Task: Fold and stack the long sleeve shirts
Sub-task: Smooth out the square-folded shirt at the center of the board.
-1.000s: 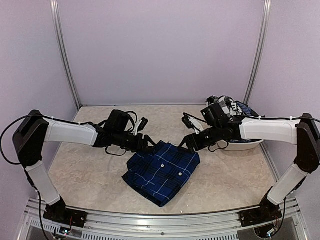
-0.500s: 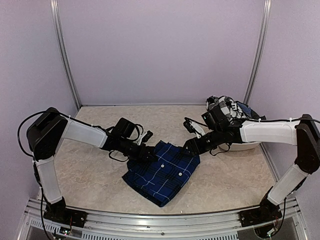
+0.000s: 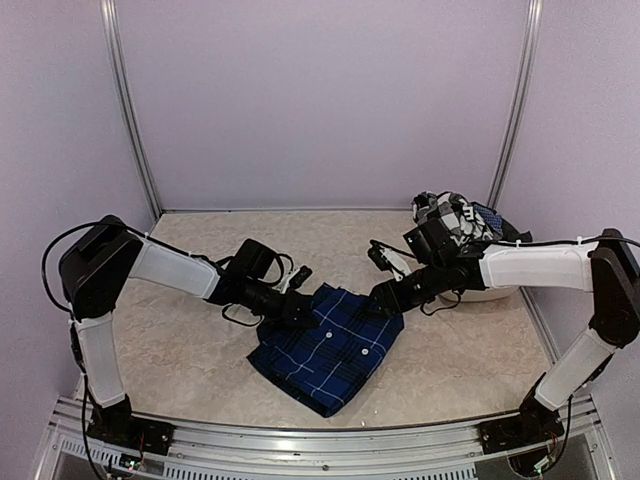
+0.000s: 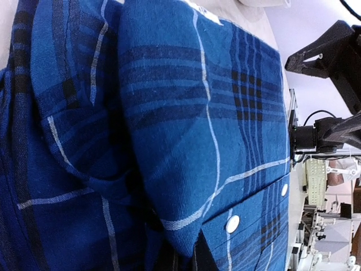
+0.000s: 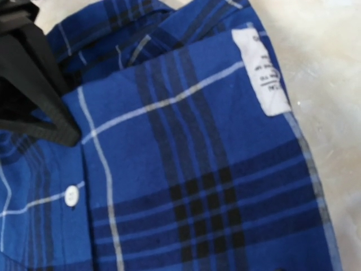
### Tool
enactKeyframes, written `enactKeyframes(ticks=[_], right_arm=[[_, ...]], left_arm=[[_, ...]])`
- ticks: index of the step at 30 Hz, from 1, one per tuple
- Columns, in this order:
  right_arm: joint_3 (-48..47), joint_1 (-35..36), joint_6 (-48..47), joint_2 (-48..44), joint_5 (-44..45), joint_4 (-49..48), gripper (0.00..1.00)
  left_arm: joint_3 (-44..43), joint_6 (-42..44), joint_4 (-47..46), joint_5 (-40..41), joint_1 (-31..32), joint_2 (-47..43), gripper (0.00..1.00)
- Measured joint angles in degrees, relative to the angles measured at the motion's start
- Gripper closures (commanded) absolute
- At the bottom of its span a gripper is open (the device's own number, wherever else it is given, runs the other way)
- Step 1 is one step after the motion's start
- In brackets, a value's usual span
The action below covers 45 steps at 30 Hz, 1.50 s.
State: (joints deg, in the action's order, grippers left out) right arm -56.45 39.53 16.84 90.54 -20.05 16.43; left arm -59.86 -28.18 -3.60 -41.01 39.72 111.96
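A royal blue plaid shirt [image 3: 330, 345] lies folded at mid-table, buttons up. My left gripper [image 3: 300, 308] is shut on its upper left edge. In the left wrist view the blue cloth [image 4: 169, 113] fills the picture and bulges over a dark finger [image 4: 197, 261] at the bottom. My right gripper [image 3: 382, 276] hovers open at the shirt's upper right corner. The right wrist view looks down on the blue plaid [image 5: 197, 169] and its white label [image 5: 262, 70]; its own fingers do not show there. A black-and-white checked shirt [image 3: 450, 215] lies bunched at the back right.
The checked shirt sits in a white basket [image 3: 495, 292] behind my right arm, with more cloth beside it. Purple walls and metal posts close in the back and sides. The left gripper's black fingers [image 5: 34, 84] show in the right wrist view.
My left gripper lowered onto the blue shirt's edge and closed on it. My right gripper dropped slightly toward the shirt's upper right corner, still open.
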Motion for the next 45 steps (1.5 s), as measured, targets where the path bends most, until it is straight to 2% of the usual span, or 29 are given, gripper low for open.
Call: enactKeyframes(ticks=[13,26,38,45], right_arm=[[0.1,-0.3,0.0,-0.5,0.8,0.5,0.34],[1.7,-0.3,-0.2,-1.7,-3.9,-1.9,0.35],[2.7,0.8,1.7,9.2,-7.9,-10.0,0.37],[-0.9,2.1,3.0,15.4,-5.6,-10.6,0.38]], left_arm=[[1.7,-9.8,-5.7,-5.9,0.1,-9.6,1.00],[8.4,-12.6,-6.2,-4.9,-5.6,-10.1,1.00],[12.0,-9.4,-3.0,-0.7,-8.9,-9.1,1.00],[12.4,-7.5,-0.7,2.3,-9.1,-8.2,1.00]])
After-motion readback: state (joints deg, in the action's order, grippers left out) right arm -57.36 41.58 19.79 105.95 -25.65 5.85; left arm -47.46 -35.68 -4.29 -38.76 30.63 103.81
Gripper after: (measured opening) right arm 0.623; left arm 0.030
